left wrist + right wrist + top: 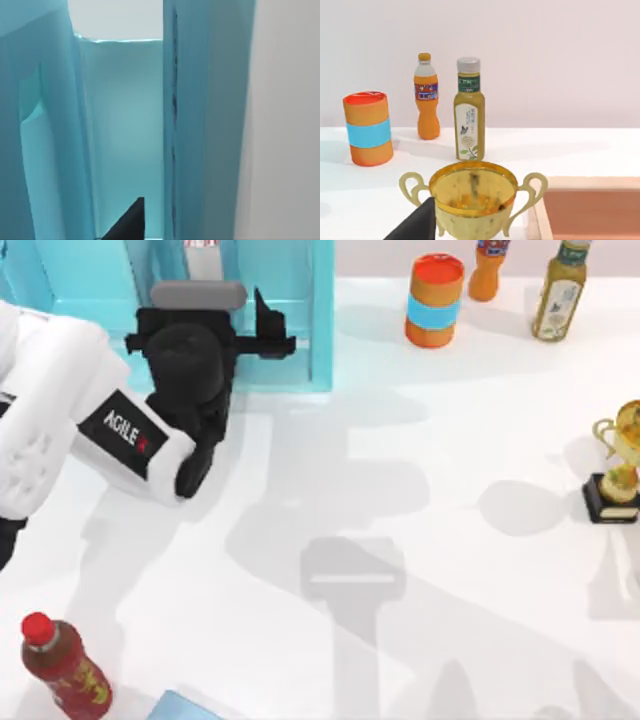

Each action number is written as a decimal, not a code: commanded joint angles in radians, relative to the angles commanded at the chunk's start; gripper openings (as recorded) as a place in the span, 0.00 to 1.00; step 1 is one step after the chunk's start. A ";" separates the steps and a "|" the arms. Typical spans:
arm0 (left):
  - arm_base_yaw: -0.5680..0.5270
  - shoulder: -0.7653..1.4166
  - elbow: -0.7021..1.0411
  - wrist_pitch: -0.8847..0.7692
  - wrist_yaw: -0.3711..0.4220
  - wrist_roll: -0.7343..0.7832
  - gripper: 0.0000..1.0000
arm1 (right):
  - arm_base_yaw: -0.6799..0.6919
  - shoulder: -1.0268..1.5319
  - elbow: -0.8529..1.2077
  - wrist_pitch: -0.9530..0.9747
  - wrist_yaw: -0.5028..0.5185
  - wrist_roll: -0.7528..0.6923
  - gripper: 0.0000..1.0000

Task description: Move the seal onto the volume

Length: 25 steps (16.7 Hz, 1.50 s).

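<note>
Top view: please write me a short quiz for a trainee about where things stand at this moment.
1. True or false: the gold trophy stands at the top view's left.
2. What is the left gripper over? A) the light-blue shelf unit B) the trophy C) a red-capped bottle
3. Fill in: the band around the orange can is ____.

Key: 1 false, it stands at the right; 2 A; 3 blue.
</note>
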State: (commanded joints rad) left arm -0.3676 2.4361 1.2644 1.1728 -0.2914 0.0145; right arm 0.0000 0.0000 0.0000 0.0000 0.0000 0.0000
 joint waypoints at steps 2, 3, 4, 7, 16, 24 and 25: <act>0.000 0.000 0.000 0.000 0.000 0.000 0.55 | 0.000 0.000 0.000 0.000 0.000 0.000 1.00; 0.000 0.000 0.000 0.000 0.000 0.000 0.47 | 0.000 0.000 0.000 0.000 0.000 0.000 1.00; 0.000 0.000 0.000 0.000 0.000 0.000 0.40 | 0.000 0.000 0.000 0.000 0.000 0.000 1.00; 0.000 0.000 0.000 0.000 0.000 0.000 0.17 | 0.000 0.000 0.000 0.000 0.000 0.000 1.00; 0.000 0.000 0.000 0.000 0.000 0.000 0.00 | 0.000 0.000 0.000 0.000 0.000 0.000 1.00; -0.039 -0.162 -0.081 -0.086 -0.045 0.003 0.00 | 0.000 0.000 0.000 0.000 0.000 0.000 1.00; -0.052 -0.223 -0.111 -0.117 -0.061 0.004 0.00 | 0.000 0.000 0.000 0.000 0.000 0.000 1.00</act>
State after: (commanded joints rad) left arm -0.4195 2.2128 1.1535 1.0557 -0.3523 0.0183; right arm 0.0000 0.0000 0.0000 0.0000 0.0000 0.0000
